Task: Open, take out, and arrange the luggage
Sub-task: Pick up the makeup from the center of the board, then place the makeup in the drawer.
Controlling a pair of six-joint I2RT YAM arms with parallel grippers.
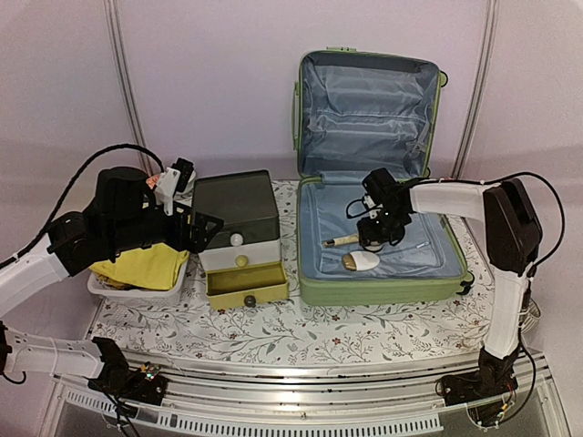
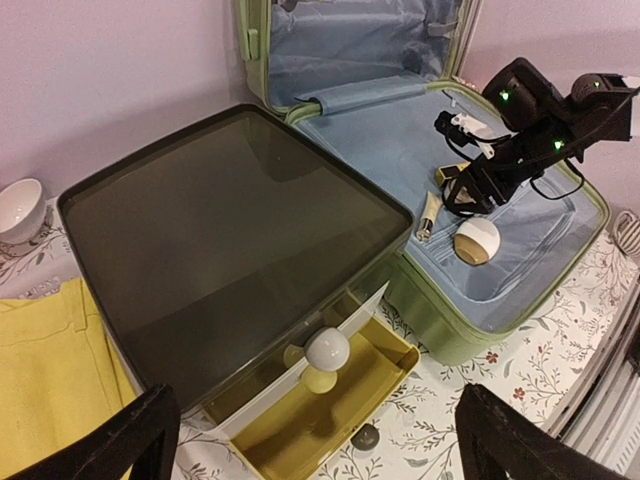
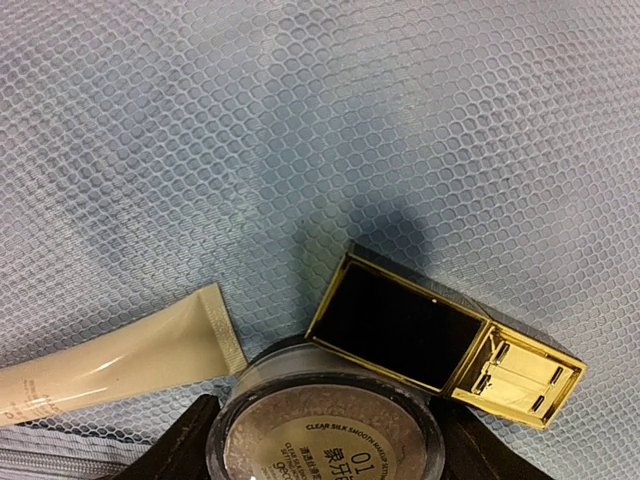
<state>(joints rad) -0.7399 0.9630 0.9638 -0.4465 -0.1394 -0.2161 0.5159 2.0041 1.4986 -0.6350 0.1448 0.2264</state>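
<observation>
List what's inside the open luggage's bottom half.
Lying in the luggage: a cream tube, a round powder jar and a black-and-gold case. The right tool covers part of the floor, so anything beneath it can't be seen.

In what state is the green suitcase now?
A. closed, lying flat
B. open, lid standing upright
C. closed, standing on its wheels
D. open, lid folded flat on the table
B: the suitcase lies open, its lid upright behind it, blue lining showing.

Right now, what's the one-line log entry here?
suitcase: open | right pincer: at jar inside, grip unclear | left pincer: open, near drawer box
</observation>
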